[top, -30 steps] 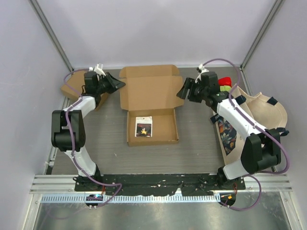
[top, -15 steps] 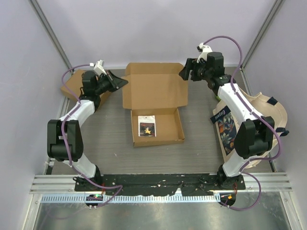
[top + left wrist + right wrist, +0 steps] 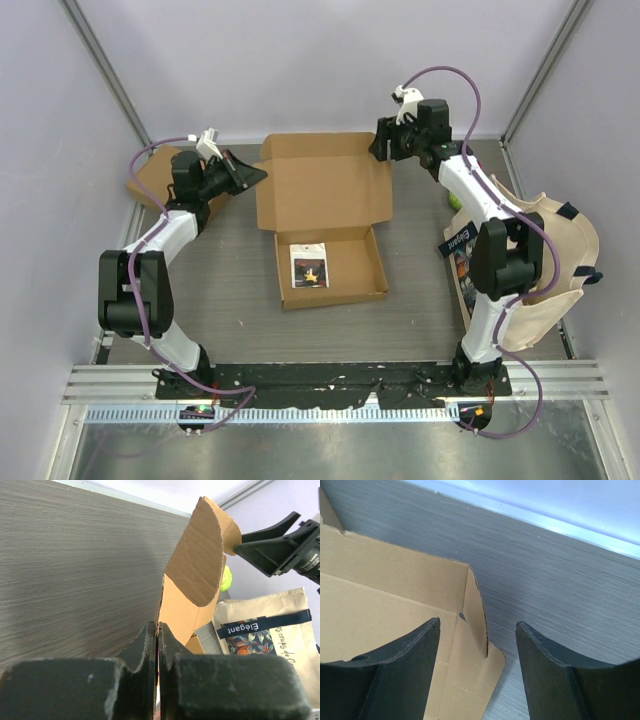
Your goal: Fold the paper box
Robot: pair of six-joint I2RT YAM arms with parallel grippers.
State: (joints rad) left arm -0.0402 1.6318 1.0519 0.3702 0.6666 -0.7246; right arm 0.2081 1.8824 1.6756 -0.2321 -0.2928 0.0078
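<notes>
The brown paper box (image 3: 330,262) lies open mid-table, its lid (image 3: 322,182) raised at a slant behind the tray. A small card with a star (image 3: 309,266) lies inside the tray. My left gripper (image 3: 254,175) is shut on the lid's left side flap (image 3: 197,565), and the cardboard edge runs between its closed jaws (image 3: 157,628). Over the lid's back right corner, my right gripper (image 3: 381,146) is open. Its fingers straddle the upright corner flap (image 3: 478,611) without touching it, midpoint (image 3: 477,626).
A second piece of cardboard (image 3: 148,180) lies at the back left behind the left arm. A beige tote bag (image 3: 545,250) with a printed label (image 3: 260,626) fills the right side. A green ball (image 3: 455,201) sits beside it. Walls close in behind and at both sides.
The left gripper closed on the lid's left flap and the box slid slightly right. The right arm swung back from the lid's right side to its back right corner.
</notes>
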